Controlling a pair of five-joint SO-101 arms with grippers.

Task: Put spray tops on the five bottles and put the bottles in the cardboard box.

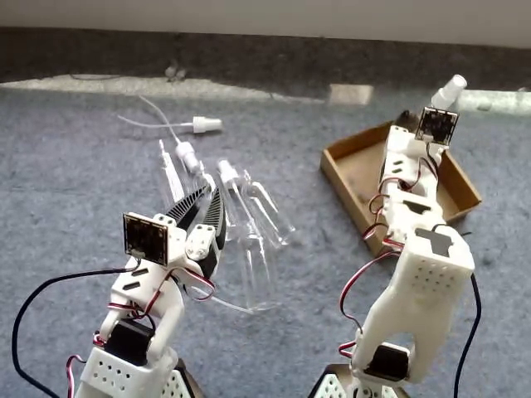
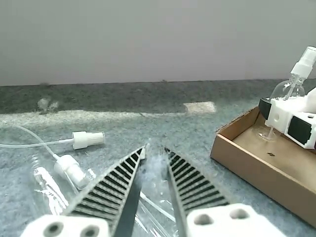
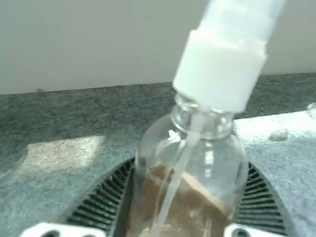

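Upper right in the high view, the right gripper (image 3: 190, 173) clamps a capped bottle (image 1: 449, 89), near upright (spray top up), over the far end of the cardboard box (image 1: 355, 176). The arm stretches across it. Lower left, the left gripper (image 2: 154, 152) hangs open over loose bottles (image 1: 249, 228).

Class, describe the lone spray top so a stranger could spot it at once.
Start at the cardboard box, then look across the table to the clear bottles lying by the left arm. Beyond them lies the spray top: white, alone, its thin tube trailing, fitted to no bottle.
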